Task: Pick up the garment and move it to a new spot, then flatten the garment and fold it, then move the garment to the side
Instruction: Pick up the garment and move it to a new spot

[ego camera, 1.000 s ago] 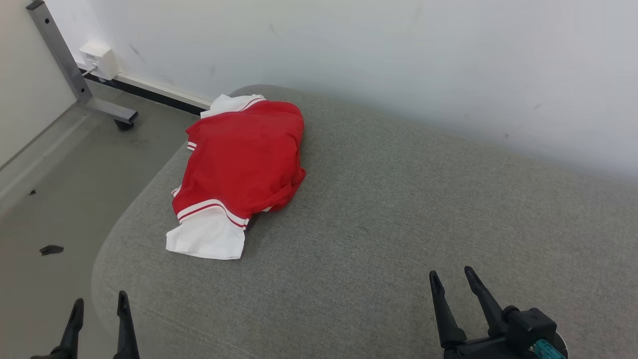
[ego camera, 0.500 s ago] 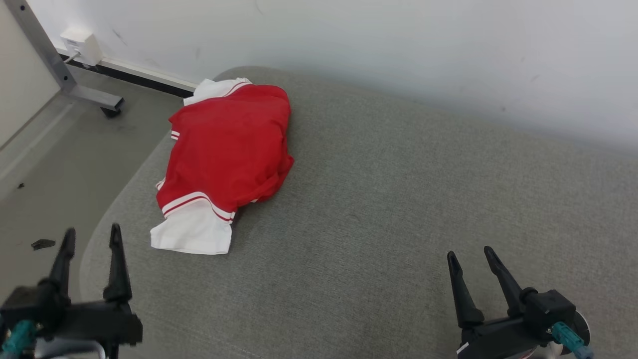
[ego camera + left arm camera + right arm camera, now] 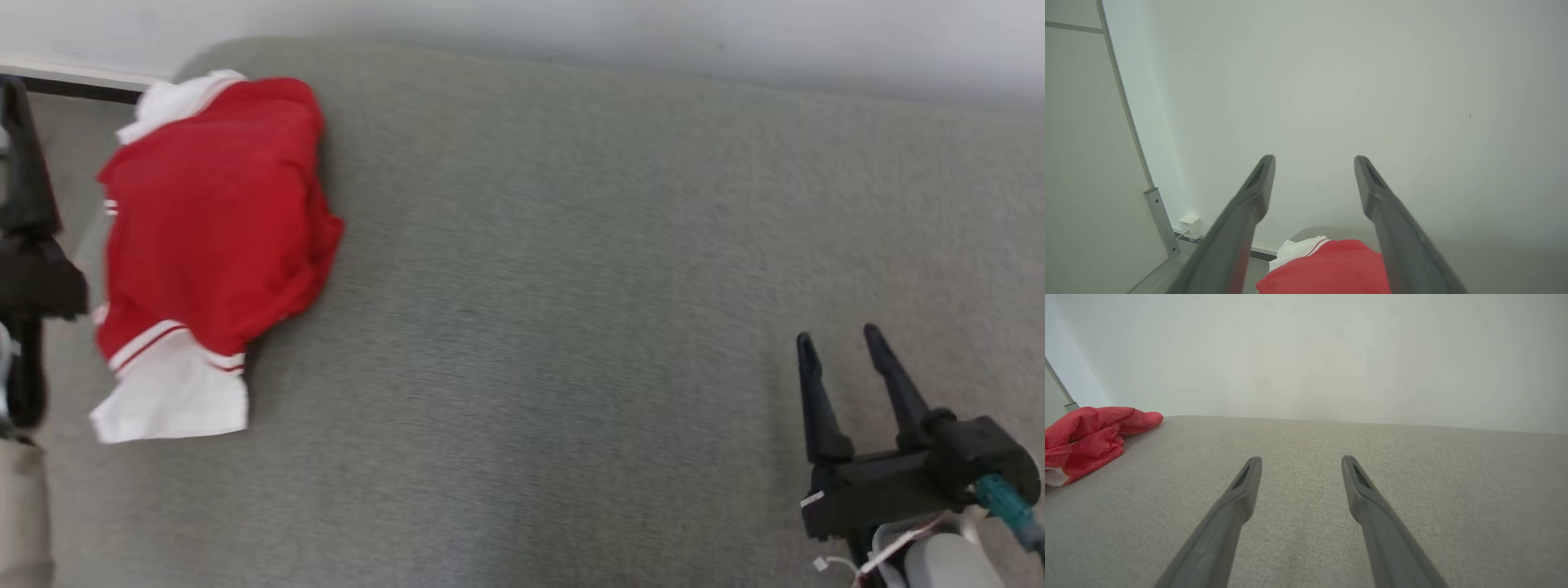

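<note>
Hanging over the near right part of the grey cushion, the right gripper has its two fingers spread wide, gripping nothing. Bare fabric runs from there across the whole middle to the far edge, which meets a pale wall. At the cushion's left edge the left gripper is likewise spread wide and empty, beside the garment. This red piece with white trim lies bunched along the left edge up to the far left corner. Count: one garment, two grippers.

Red/white garment crumpled (far-left cushion edge).
</note>
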{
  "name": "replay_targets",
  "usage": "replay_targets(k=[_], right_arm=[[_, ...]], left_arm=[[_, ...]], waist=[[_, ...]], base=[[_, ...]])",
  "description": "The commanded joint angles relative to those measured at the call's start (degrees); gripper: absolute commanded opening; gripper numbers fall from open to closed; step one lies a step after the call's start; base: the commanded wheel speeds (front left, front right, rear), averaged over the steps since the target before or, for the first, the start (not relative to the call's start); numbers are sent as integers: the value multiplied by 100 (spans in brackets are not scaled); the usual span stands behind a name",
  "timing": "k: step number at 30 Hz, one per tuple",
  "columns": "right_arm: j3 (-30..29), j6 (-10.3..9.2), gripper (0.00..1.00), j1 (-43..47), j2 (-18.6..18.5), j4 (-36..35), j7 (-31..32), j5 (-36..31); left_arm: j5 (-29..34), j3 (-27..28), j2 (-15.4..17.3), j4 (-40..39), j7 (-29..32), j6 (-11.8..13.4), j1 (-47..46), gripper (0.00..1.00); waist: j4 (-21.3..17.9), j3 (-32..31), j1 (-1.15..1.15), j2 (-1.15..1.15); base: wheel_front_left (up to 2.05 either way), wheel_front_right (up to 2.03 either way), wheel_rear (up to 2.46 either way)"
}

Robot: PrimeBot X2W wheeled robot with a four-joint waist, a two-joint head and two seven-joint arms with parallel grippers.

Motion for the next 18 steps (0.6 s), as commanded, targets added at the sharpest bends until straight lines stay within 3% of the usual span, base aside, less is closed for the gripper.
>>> replay_targets(k=[1,9,18], right_arm=[[-66,-12,100,-91,-34,-70,-15,-45],[-338,-12,100,-153,-2,-224,-83,-118],[-360,-12,100,-146,48,-163,-137,-137]], left_arm=[[-71,16,119,98,96,-20,-189,100],[-233,60,553,1111,654,-27,-857,100],[-665,-225,840,2226,1594,-77,-967,100]], waist=[[-776,742,-1,-1],[-1213,1025,-1,-1],[-1270,951,-1,-1]], base=[[0,0,0],[0,0,0],[0,0,0]])
